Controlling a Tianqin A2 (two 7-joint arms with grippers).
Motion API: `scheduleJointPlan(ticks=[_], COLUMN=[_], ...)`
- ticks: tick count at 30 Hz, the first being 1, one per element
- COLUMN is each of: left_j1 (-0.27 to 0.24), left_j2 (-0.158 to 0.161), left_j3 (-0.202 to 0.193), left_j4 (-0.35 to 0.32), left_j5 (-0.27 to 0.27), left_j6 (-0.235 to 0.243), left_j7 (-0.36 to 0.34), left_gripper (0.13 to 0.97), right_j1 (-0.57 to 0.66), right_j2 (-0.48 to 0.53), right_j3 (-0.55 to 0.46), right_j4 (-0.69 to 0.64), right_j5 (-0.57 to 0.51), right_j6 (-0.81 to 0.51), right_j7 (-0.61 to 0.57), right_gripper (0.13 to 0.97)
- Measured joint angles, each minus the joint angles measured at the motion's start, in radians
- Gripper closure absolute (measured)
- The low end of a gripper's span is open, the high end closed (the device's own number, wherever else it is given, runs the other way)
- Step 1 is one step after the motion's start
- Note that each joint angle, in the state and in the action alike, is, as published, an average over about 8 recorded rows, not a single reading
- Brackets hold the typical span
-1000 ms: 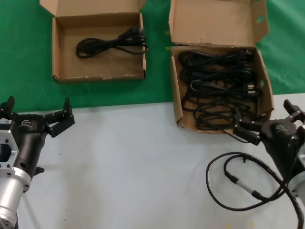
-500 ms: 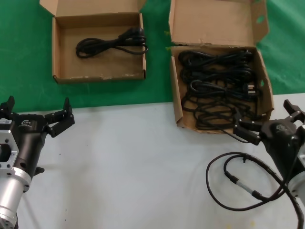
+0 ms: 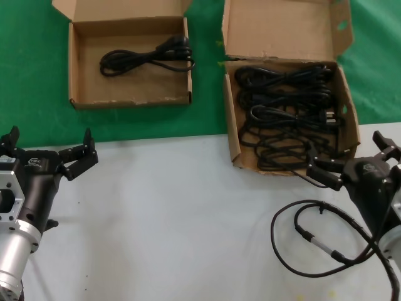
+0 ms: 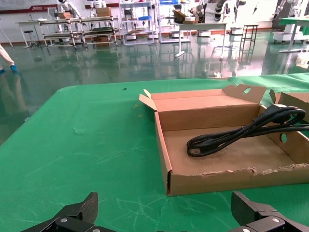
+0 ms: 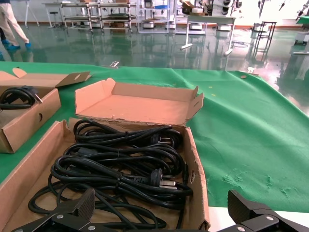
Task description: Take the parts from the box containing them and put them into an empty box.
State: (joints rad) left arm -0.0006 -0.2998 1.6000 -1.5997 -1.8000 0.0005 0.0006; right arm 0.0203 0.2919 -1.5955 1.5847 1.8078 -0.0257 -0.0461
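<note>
The deep box with the tall lid flap stands at the far right and holds several coiled black power cords. My right gripper hovers open just in front of its near right corner, holding nothing. Its wrist view looks over the box wall onto the cords, with the right gripper spread wide. The shallow box at the far left holds one cord. My left gripper stands open well short of it. In the left wrist view, the left gripper faces that box and its cord.
A thin looped black cable with a metal connector lies on the white table beside my right arm. The left box rests on green cloth beyond the table's white surface, and the right box lies partly on each. A gap of cloth separates the two boxes.
</note>
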Motion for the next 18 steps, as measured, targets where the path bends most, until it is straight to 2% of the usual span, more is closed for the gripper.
scheduleJointPlan(ticks=[18], left_j1=[0.000], left_j2=[0.000], left_j3=[0.000], left_j4=[0.000], left_j5=[0.000], left_j6=[0.000], left_j7=[0.000], left_gripper=[0.132], right_j1=[0.000], right_j2=[0.000], right_j3=[0.000], right_j4=[0.000], right_j5=[0.000], right_j6=[0.000], right_j7=[0.000], right_gripper=[0.129])
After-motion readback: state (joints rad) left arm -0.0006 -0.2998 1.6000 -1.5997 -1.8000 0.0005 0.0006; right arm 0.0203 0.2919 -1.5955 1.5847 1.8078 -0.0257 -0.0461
